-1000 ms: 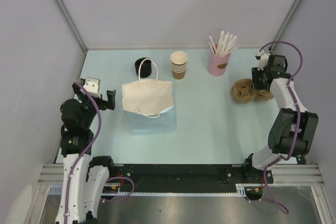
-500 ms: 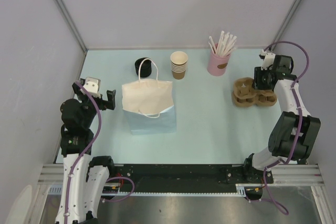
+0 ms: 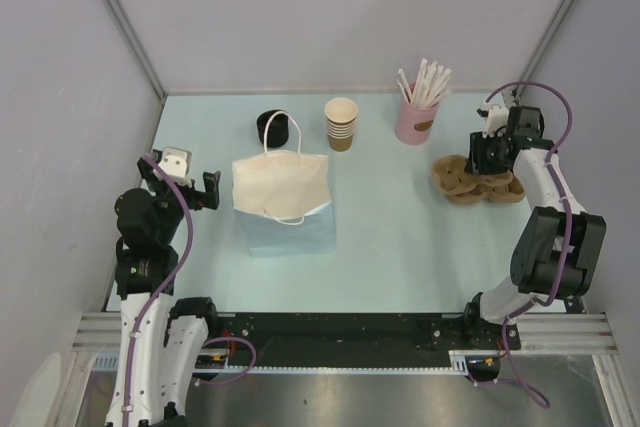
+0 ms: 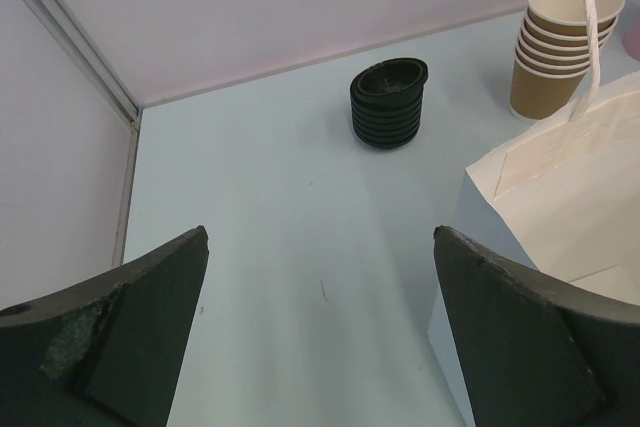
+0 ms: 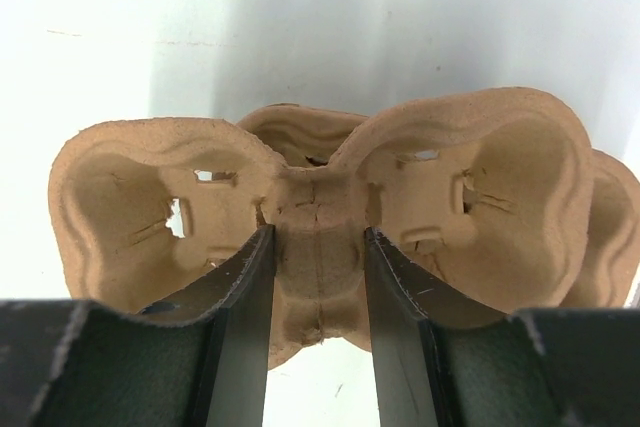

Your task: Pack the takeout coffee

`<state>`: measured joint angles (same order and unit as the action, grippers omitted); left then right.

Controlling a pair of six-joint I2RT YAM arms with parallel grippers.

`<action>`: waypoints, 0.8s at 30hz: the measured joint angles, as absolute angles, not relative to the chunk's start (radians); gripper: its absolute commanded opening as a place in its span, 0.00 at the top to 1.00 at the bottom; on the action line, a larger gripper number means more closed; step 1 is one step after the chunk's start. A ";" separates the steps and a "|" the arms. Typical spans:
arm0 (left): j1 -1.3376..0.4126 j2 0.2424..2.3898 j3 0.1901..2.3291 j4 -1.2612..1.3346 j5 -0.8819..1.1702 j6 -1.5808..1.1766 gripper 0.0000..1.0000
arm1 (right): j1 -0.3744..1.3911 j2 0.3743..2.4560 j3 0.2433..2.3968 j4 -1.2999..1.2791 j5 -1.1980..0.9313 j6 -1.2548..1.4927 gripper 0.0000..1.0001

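Right end effector (image 5: 317, 237) clamps the pulp cup carrier (image 5: 490, 177) at its centre.

Desk (image 3: 400, 237) plain pale blue. Paper bag (image 3: 281, 184) cream-white with white handles, its near side reads light blue. Lid stack (image 3: 272, 128) glossy black. Cup stack (image 3: 341, 125) kraft brown, cream inside. Pink cup (image 3: 413, 122) has a small brown mark and holds white sticks (image 3: 425, 82). Pulp carrier (image 5: 480, 177) tan, unprinted. Left gripper (image 4: 320, 247) and right gripper (image 5: 318, 237) dark grey-black. Cables (image 3: 185, 237) purple. Walls (image 3: 330, 17) pale lilac-grey.
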<state>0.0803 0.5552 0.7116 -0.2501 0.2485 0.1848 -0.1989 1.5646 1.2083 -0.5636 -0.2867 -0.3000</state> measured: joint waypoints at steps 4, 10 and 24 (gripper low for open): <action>0.082 0.555 0.712 -0.250 0.249 0.185 0.01 | -0.188 1.577 1.208 -0.564 -0.286 -0.308 0.62; 0.082 0.555 0.707 -0.250 0.249 0.185 0.00 | -0.184 1.581 1.208 -0.569 -0.274 -0.314 0.45; 0.084 0.556 0.702 -0.250 0.251 0.185 0.00 | -0.155 1.629 1.208 -0.579 -0.204 -0.316 0.39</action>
<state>0.0837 0.5556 0.7021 -0.2504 0.2512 0.1848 -0.1551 1.6287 1.2083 -0.5789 -0.2035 -0.3157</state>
